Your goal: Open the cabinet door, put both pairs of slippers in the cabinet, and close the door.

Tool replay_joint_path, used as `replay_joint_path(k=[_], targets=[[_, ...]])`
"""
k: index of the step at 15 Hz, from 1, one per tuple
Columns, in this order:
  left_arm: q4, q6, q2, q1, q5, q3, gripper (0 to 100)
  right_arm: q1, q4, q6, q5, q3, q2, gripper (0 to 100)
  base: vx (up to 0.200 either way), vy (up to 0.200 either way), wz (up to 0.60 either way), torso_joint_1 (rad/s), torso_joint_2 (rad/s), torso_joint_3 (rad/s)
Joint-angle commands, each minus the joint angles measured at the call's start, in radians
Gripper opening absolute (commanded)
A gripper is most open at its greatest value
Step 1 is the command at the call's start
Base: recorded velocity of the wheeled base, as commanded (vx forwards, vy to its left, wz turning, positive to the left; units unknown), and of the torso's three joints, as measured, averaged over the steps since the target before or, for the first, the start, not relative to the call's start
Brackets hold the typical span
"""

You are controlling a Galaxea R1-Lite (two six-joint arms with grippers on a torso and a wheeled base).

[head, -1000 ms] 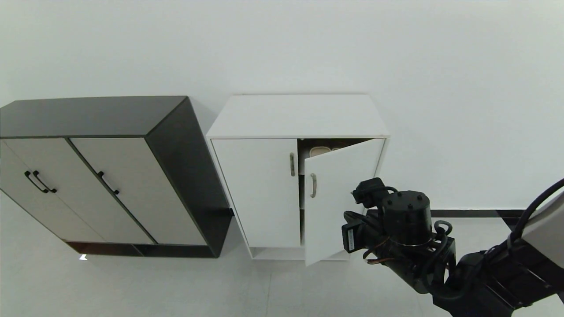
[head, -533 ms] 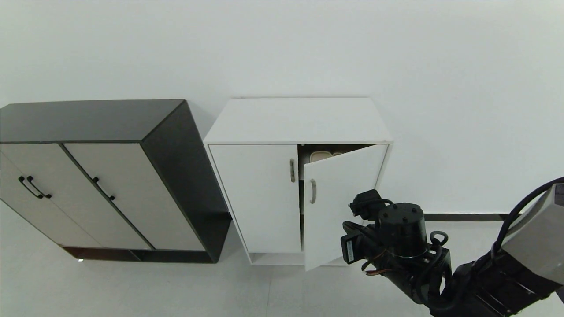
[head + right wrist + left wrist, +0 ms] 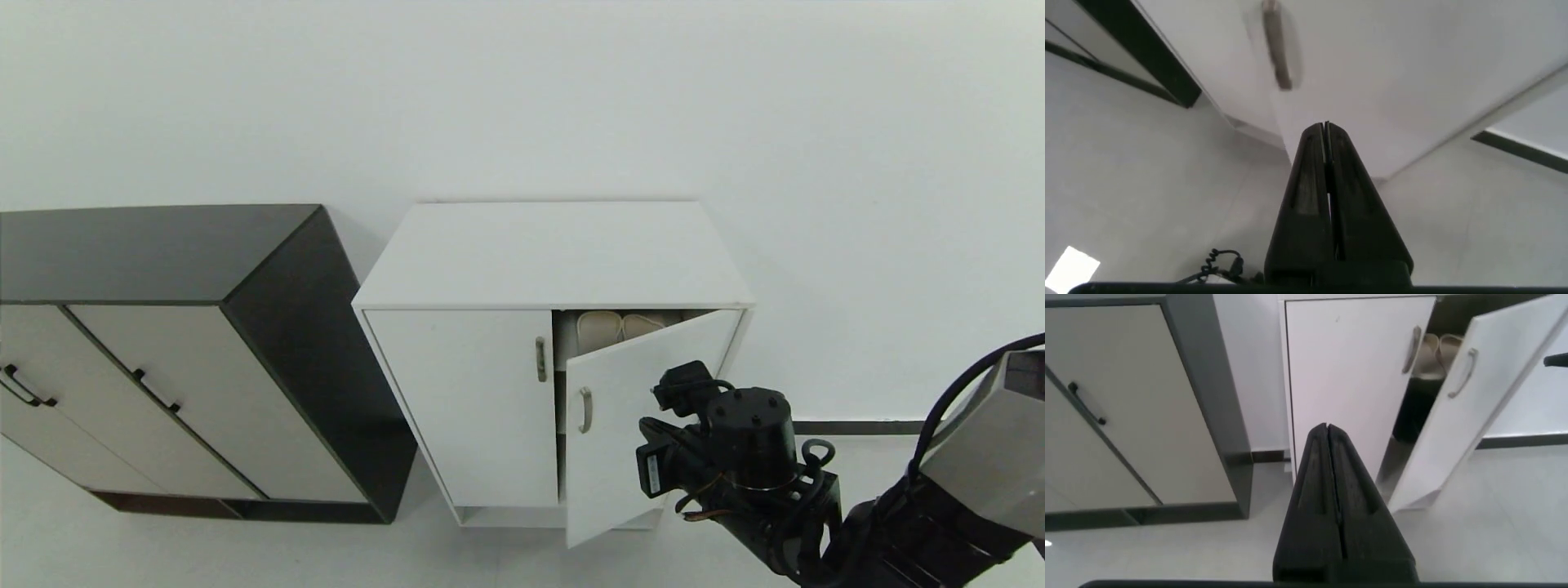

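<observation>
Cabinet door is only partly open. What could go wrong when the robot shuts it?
The shut right gripper sits near the smooth face of the door, so a push might slip off. The slippers lie close behind the door; if they stick out, it may catch on them.

We see a white cab (image 3: 555, 253) w/ two doors. L door (image 3: 465, 400) is flush shut. R door (image 3: 604, 457) is ajar, swung partway out, its face just ahead of the right claw (image 3: 1327, 128), its handle (image 3: 584, 410) beyond the claw tip. A beige pair of slippers (image 3: 620, 325) sits side by side on the top shelf, above and behind the claw.
</observation>
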Motion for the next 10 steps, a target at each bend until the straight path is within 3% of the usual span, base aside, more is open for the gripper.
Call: replay_joint_path(k=[1,5,10], targets=[[0.0,0.0,0.0,0.0,0.0,0.0,0,0.0,-0.024,0.0,0.0,0.038,0.004,0,0.0,0.0,0.0,0.0,0.0,0.0],[-0.002,0.0,0.0,0.0,0.0,0.0,0,-0.003,-0.045,0.002,0.006,0.072,0.013,0,0.0,0.0,0.0,0.0,0.0,0.0],[-0.002,0.0,0.0,0.0,0.002,0.0,0,-0.017,-0.044,-0.001,0.014,-0.017,0.082,0,0.0,0.0,0.0,0.0,0.0,0.0]])
